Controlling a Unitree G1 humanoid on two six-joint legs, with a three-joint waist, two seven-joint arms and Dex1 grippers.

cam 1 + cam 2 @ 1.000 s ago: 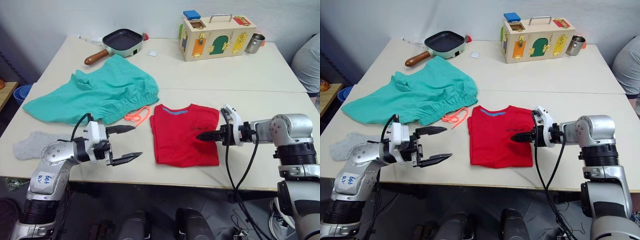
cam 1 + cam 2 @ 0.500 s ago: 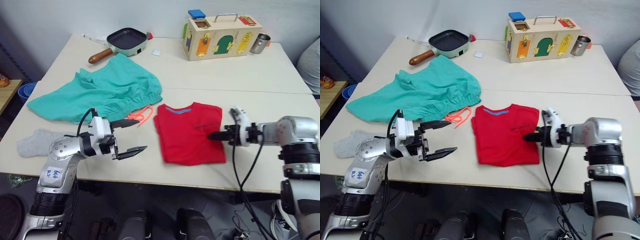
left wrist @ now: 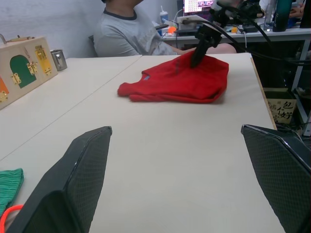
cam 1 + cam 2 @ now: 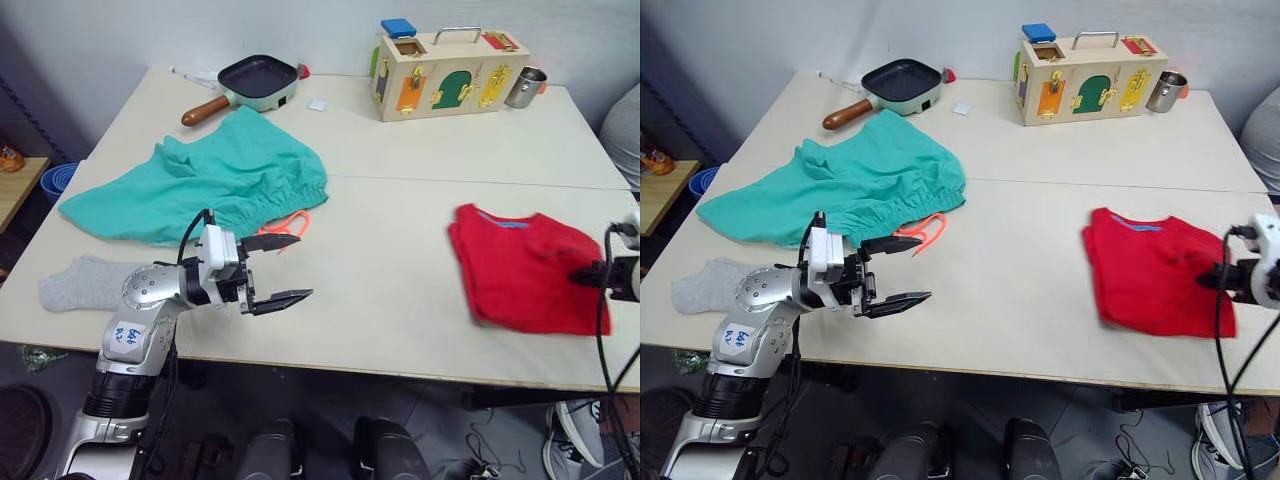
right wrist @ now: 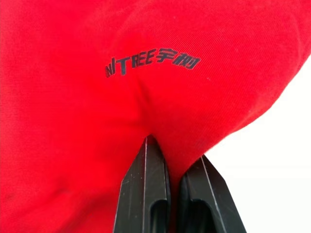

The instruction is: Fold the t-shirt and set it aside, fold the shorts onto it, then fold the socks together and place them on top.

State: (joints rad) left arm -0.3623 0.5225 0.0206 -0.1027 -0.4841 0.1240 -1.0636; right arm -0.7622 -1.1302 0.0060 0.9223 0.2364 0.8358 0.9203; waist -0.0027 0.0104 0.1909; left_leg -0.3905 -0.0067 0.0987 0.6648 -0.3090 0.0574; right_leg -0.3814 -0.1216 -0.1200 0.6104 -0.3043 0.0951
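Right gripper (image 5: 172, 160) is pinching the folded t-shirt (image 4: 520, 275) at right of frame while my left gripper (image 4: 285, 268) is hanging wide open, empty.

right tool (image 4: 582, 277) seemingly cut off, t-shirt (image 4: 520, 280) blurred

Ahead of the open left gripper (image 4: 282, 270) bare table (image 4: 390, 270) runs to the t-shirt (image 4: 520, 275); shorts (image 4: 200, 185) lie just beside it, seemingly not touching.
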